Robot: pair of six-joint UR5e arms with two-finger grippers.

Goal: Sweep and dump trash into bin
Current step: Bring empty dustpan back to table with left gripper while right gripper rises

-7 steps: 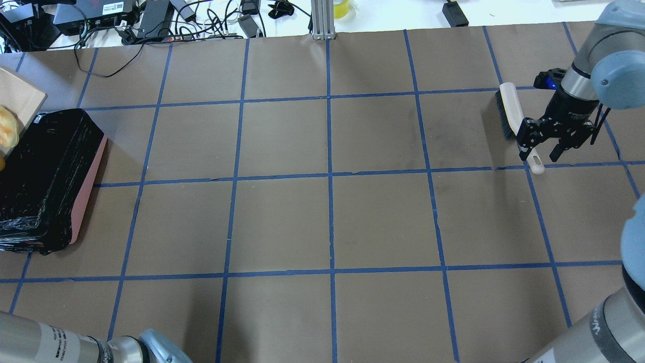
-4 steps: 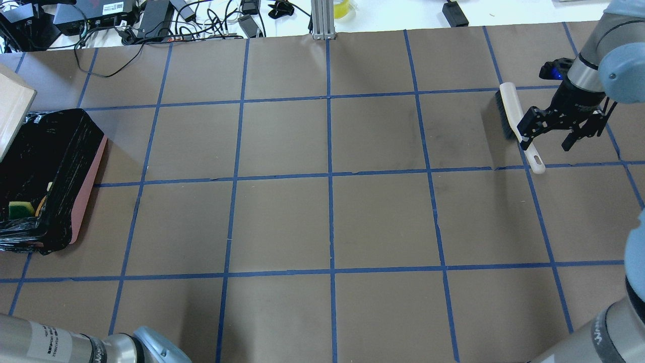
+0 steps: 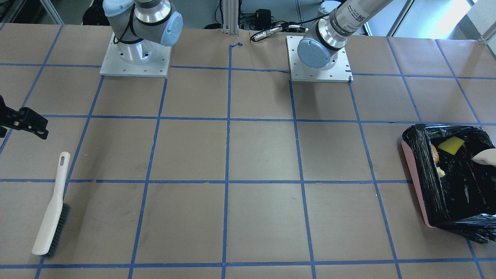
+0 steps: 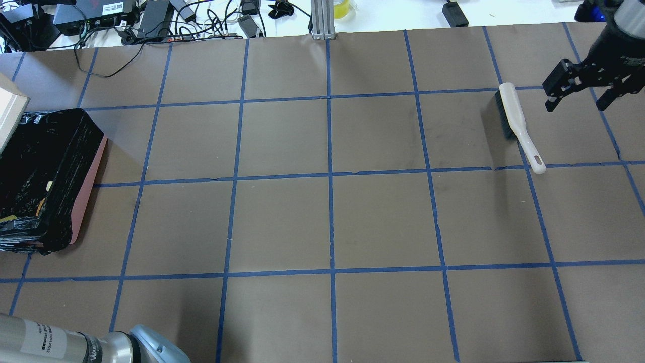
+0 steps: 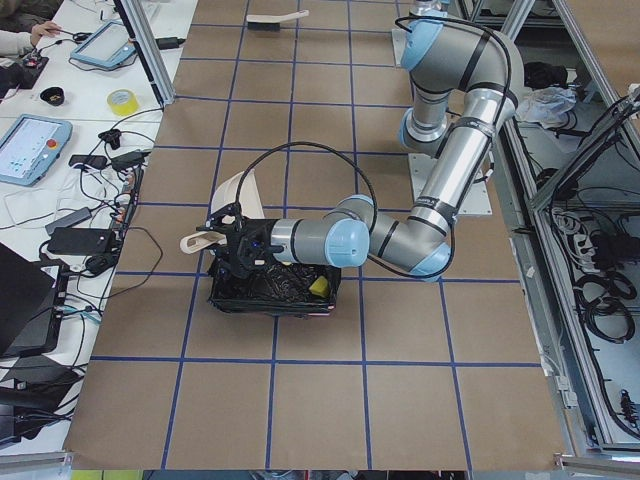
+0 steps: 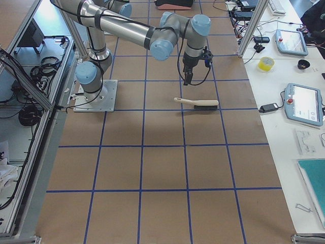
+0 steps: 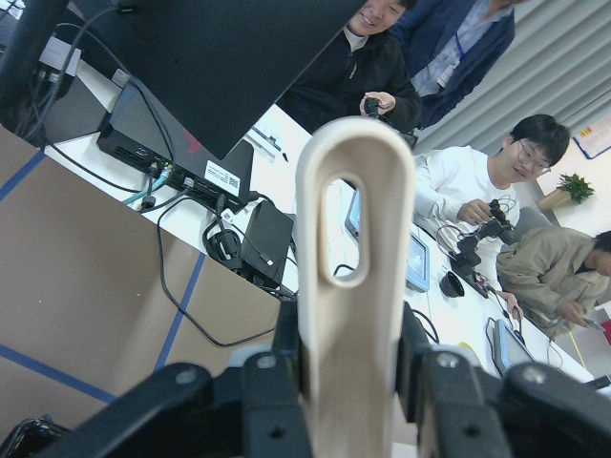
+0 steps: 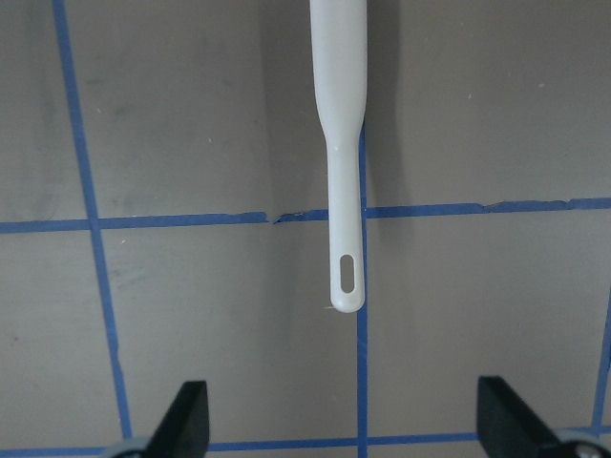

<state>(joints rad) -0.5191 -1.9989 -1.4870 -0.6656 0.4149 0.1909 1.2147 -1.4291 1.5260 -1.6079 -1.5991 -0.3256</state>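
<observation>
The pink bin (image 3: 414, 170) with its black bag stands at the table's left end, also in the overhead view (image 4: 88, 191). Inside lie the yellow wedge (image 3: 450, 145), the amber lump (image 3: 434, 154) and the pale slice (image 3: 440, 172). My left gripper (image 7: 348, 372) is shut on the beige dustpan's handle (image 7: 348, 286). The dustpan (image 5: 238, 195) hangs tilted over the bin, and its tip shows in the front view (image 3: 484, 157). My right gripper (image 4: 579, 93) is open and empty, raised beyond the white brush (image 4: 519, 126). The brush lies flat on the table (image 8: 342, 143).
Cables and power bricks (image 4: 151, 20) lie on the white bench past the table's far edge. A metal post (image 4: 322, 20) stands at the far middle. Both arm bases (image 3: 135, 58) sit at the robot side. People sit behind the bench (image 7: 477, 181).
The right gripper has lifted from around the brush handle almost straight up; the brush stays put. The dustpan has drawn back leftwards, and the trash now lies in the bin.
</observation>
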